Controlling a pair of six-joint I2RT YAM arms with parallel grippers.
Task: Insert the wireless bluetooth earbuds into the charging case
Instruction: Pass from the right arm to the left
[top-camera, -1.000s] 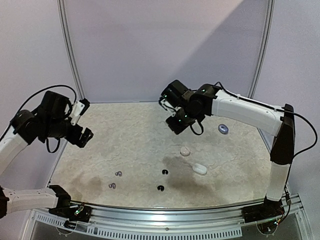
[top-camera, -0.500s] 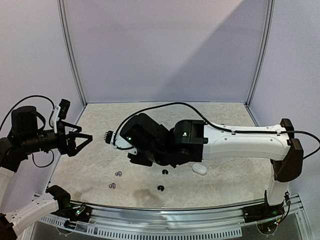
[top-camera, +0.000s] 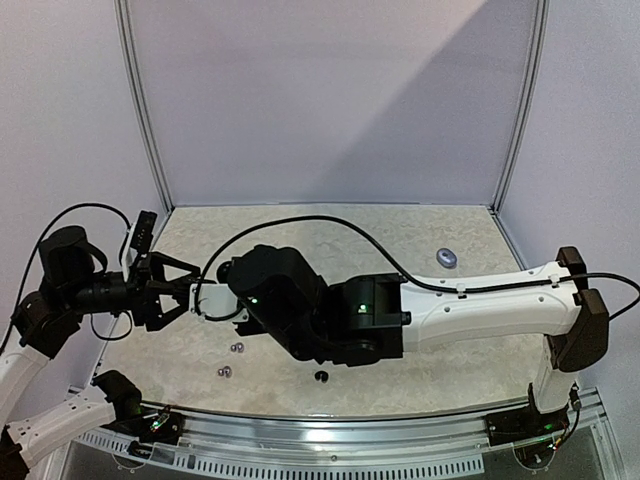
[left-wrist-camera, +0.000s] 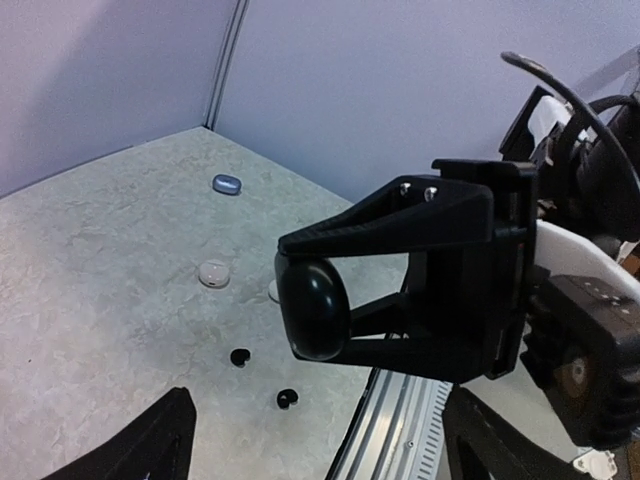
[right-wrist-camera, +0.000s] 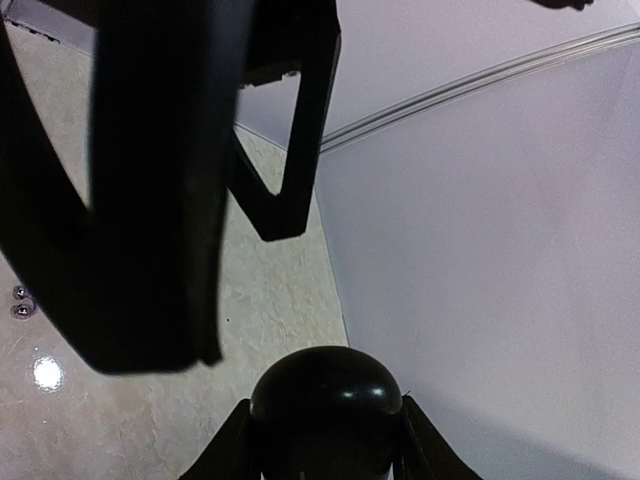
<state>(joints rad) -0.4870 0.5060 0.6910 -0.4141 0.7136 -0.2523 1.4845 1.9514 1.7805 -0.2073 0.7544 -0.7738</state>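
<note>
My right gripper (right-wrist-camera: 325, 432) is shut on a glossy black charging case (right-wrist-camera: 325, 398), held in the air over the left part of the table. In the left wrist view that black charging case (left-wrist-camera: 313, 307) sits between the right gripper's fingers (left-wrist-camera: 400, 215), straight ahead of my left gripper (left-wrist-camera: 318, 402). The left gripper (top-camera: 184, 289) is open, with nothing between its fingers, and faces the case from the left. Two black earbuds (left-wrist-camera: 240, 357) (left-wrist-camera: 287, 399) lie on the table below. Two grey earbuds (top-camera: 238, 348) (top-camera: 225, 371) and a black one (top-camera: 321, 377) lie near the front edge.
A lavender case (top-camera: 446, 258) rests at the back right of the table. A pale round case (left-wrist-camera: 213, 273) and a white one (left-wrist-camera: 273, 290) lie mid-table, hidden under the right arm in the top view. The metal front rail (top-camera: 350, 425) runs along the near edge.
The right arm has swung from the back middle across to the left side, carrying the black case up to the left gripper. The left gripper has turned to face it and narrowed slightly.
</note>
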